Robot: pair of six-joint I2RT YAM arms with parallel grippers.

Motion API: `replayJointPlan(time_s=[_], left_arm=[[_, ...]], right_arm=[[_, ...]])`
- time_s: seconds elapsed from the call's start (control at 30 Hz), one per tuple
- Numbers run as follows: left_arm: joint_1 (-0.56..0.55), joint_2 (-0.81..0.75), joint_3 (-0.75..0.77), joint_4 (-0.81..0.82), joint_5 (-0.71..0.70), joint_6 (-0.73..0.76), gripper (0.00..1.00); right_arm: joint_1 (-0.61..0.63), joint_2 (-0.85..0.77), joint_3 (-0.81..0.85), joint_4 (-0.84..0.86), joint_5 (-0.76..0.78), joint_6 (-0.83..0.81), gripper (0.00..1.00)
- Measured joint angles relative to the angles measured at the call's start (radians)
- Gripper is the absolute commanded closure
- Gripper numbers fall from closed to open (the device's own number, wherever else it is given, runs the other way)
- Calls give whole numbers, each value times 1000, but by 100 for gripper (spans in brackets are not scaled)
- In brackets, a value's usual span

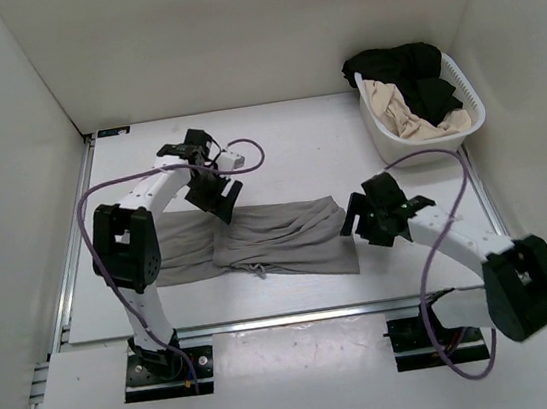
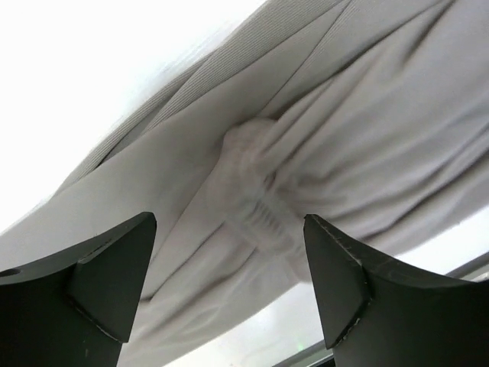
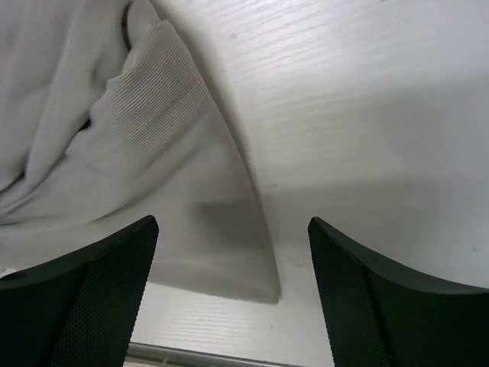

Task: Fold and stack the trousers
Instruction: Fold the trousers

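Observation:
The grey-taupe trousers [image 1: 258,242] lie flat across the table, stretched left to right, with a drawstring hanging at the near edge. My left gripper [image 1: 214,194] is open and hovers over the trousers' far edge near the middle; its wrist view shows the gathered waistband [image 2: 256,206] between the open fingers [image 2: 114,267]. My right gripper [image 1: 364,218] is open and empty just beside the trousers' right end; its wrist view shows the ribbed corner of the fabric [image 3: 191,191] lying on the table between the open fingers [image 3: 359,283].
A white basket [image 1: 387,144] at the back right holds a black garment [image 1: 407,71] and a beige-cream garment [image 1: 414,120]. White walls enclose the table on three sides. A metal rail [image 1: 298,315] runs along the near table edge.

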Motion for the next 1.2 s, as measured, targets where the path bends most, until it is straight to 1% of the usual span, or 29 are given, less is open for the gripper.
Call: replayJointPlan(time_s=[0.03,0.07,0.13,0.17,0.23,0.27,0.3,0.47,0.53,0.57,0.67,0.8,0.97,1.1,1.2], left_arm=[[4,-16,0,-5,0,-1,8],[13,-34,0,-8,0,-2,8],[45,-85,-8,-10,-6,-5,8],[68,-116,-19,-10,-14,-6,8],[124,-175,-56,1,-28,-9,8],[161,-202,-82,3,-40,-8,8],[206,-227,-116,10,-52,-8,8],[401,-254,-286,40,-130,15,7],[437,-251,-331,40,-155,28,7],[443,-250,-344,39,-165,36,3],[441,-243,-353,42,-175,50,3],[438,-222,-344,60,-173,60,1],[419,-187,-328,69,-167,63,1],[376,-149,-327,72,-134,63,0],[326,-117,-327,79,-113,56,0]], right_arm=[[-9,51,10,21,-21,-12,17],[-13,98,15,40,-46,-21,18],[-14,181,29,68,-95,-34,23],[-16,197,41,100,-107,-43,39],[-18,241,53,126,-123,-50,55],[-19,258,59,130,-139,-47,87],[-21,271,60,141,-140,-52,99],[-45,303,64,145,-182,-22,100],[-61,303,64,139,-188,-16,100],[-74,301,64,130,-187,-11,100],[-143,266,64,79,-163,-9,100],[-292,144,71,-40,-106,-64,100],[-373,96,165,-205,-52,-173,100],[-410,67,323,-372,8,-251,100],[-403,66,524,-475,45,-284,100]])
